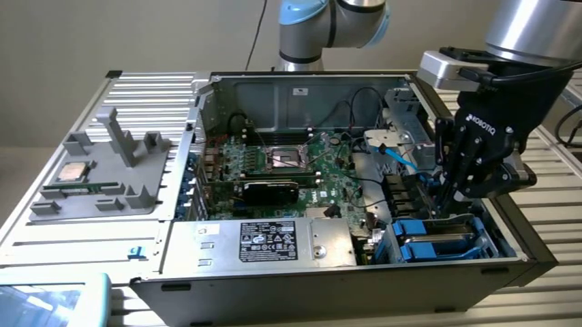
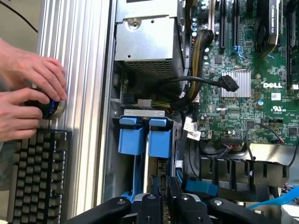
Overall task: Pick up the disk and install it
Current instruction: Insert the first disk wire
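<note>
Blue-framed disk (image 1: 435, 240) just below the jaws

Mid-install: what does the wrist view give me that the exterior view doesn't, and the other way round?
Wrist view adds: a person's hands on a round knob beside a black keyboard, outside the case. Exterior view adds: a grey parts tray carrying a small CPU chip, on the exterior view's left. Both: the hand low over the drive bay, the blue drive carriers and the motherboard.
</note>
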Controlling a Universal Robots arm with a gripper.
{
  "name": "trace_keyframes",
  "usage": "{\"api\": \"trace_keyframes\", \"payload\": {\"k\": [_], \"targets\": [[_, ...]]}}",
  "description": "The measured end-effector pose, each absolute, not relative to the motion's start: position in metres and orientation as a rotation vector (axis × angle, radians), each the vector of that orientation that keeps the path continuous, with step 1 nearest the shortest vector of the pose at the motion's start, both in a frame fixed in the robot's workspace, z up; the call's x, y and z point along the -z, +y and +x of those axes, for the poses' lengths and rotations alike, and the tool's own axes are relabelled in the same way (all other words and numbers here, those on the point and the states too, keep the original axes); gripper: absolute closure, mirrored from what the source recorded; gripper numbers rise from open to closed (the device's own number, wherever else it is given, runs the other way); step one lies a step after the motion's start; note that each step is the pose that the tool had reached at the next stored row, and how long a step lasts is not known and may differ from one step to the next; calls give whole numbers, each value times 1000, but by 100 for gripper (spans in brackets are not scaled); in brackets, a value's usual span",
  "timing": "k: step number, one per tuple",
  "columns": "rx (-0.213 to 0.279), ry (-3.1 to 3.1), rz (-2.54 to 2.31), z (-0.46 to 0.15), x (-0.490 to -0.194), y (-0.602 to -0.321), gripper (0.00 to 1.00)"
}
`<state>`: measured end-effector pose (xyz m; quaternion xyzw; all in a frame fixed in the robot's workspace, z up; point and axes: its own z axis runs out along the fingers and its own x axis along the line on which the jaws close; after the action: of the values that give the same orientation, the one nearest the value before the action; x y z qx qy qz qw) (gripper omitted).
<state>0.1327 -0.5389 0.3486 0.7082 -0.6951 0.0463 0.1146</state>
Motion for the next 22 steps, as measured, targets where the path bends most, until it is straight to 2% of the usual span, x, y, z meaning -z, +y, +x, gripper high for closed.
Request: {"api": "trace_keyframes", "payload": {"k": [22], "targets": [[-131,-2064,2048,138,-347,-537,83]]}}
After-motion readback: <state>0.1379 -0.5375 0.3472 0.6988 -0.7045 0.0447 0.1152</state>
